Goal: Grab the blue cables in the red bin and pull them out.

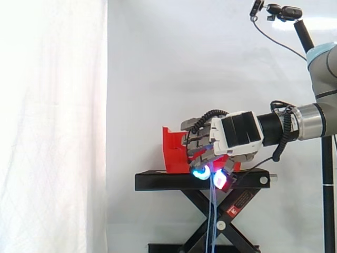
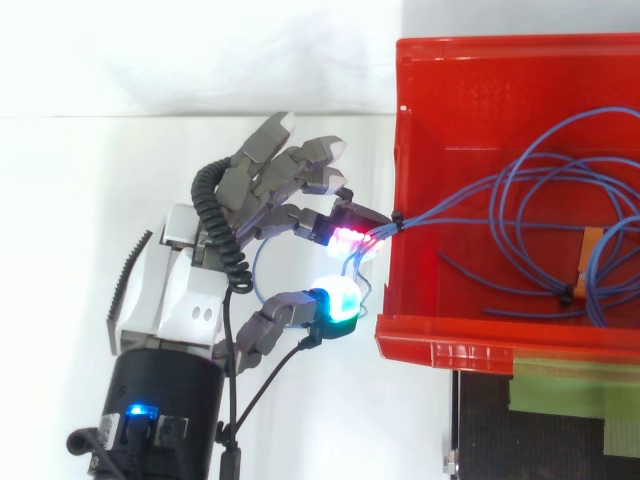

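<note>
The red bin [image 2: 470,70] stands on a black stand [image 1: 158,182] and holds a loose tangle of thin blue cables [image 2: 520,200]. A bundle of these cables runs over the bin's left wall to my hand [image 2: 190,290], which sits just outside the bin. The thumb and one finger [image 2: 345,225] pinch the bundle, their pads glowing cyan and red; the other fingers spread away above. In the side view my hand [image 1: 231,134] is level in front of the bin [image 1: 174,153], and blue cable strands [image 1: 212,211] hang down from it past the stand.
The stand is a black scissor lift [image 1: 210,221] before a white curtain. A small camera on a mount [image 1: 284,11] hangs at the upper right. An orange tag [image 2: 590,245] lies among the cables. Green tape [image 2: 570,385] marks the stand's top.
</note>
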